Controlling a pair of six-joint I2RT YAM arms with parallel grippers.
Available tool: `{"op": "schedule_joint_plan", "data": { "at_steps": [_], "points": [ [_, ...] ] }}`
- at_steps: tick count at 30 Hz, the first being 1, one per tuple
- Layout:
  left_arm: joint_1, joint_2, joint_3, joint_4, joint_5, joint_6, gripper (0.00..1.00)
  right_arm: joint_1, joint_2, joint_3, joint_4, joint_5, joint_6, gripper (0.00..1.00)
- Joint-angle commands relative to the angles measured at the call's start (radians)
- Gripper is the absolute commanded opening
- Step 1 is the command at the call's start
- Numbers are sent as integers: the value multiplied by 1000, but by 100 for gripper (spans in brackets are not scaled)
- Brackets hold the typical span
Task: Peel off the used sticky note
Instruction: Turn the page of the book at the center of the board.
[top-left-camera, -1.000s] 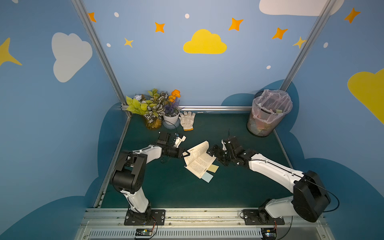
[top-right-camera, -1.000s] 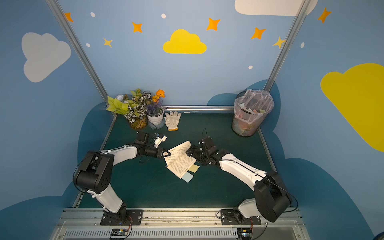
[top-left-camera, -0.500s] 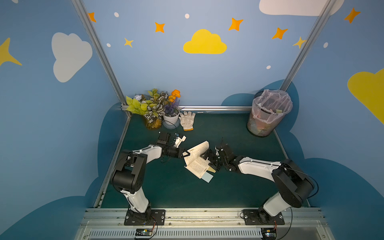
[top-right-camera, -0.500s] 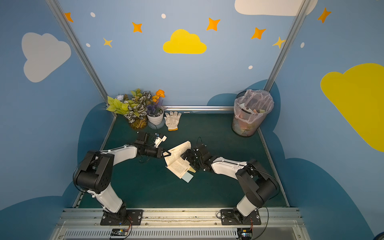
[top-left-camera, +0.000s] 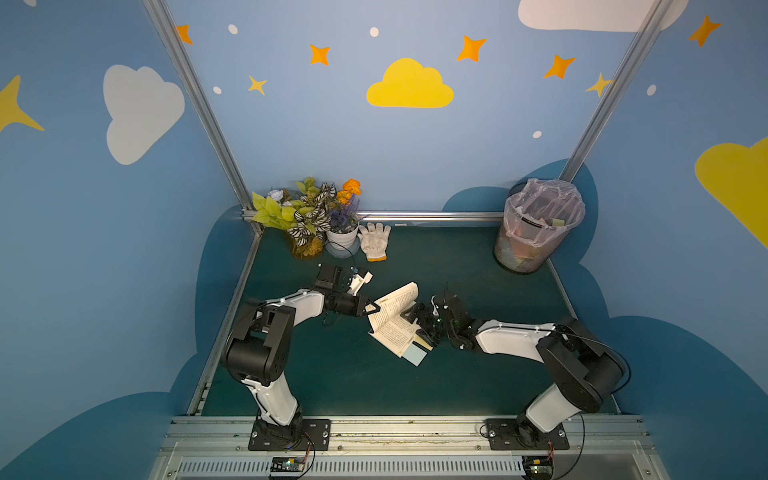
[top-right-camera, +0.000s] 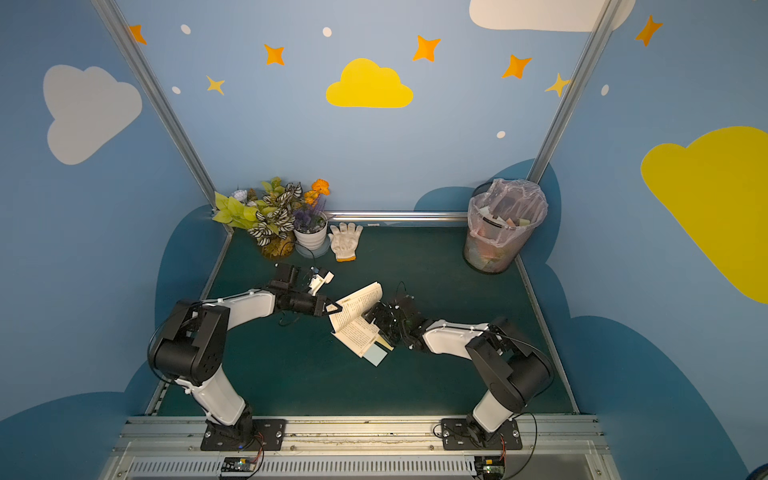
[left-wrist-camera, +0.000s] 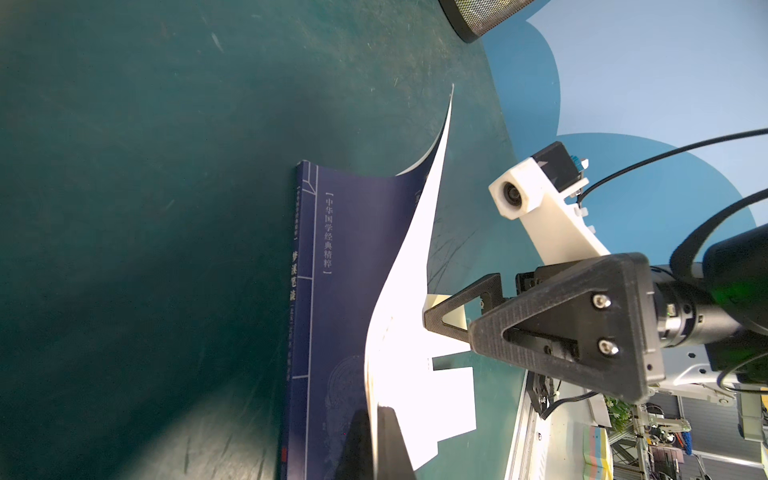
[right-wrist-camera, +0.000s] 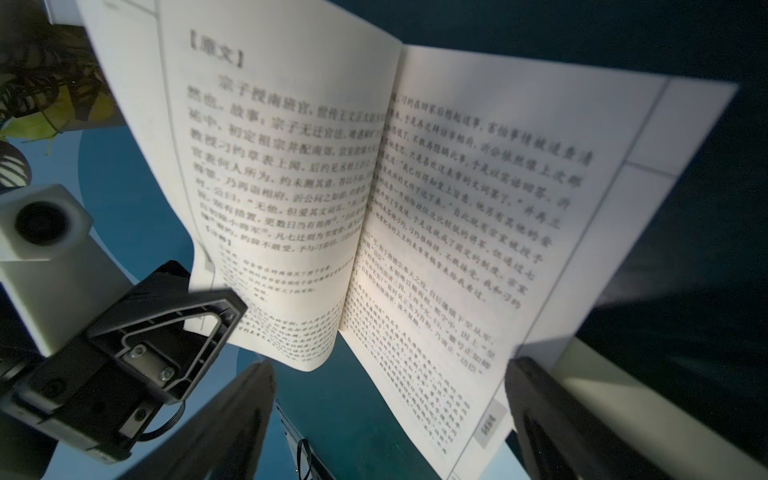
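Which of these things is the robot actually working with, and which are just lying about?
Job: open paperback book with dark blue cover; pale yellow sticky note and light blue sticky note at its edge; probably the mesh waste bin with pink liner.
Lying about: white knitted glove; potted plants with orange flowers.

Left arm and right arm: white shells, black joints, black cables. Right tool: black triangular fingers, silver screws.
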Motion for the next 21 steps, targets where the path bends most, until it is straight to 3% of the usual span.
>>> {"op": "schedule_joint_plan", "data": {
  "at_steps": [1,21],
  "points": [
    [-4,22,11,-56,-9,15,3,9,-8,-41,0,7,5,91],
    [-4,26,14,-62,-4,18,3,10,-25,-76,16,16,7,92]
  ]
}}
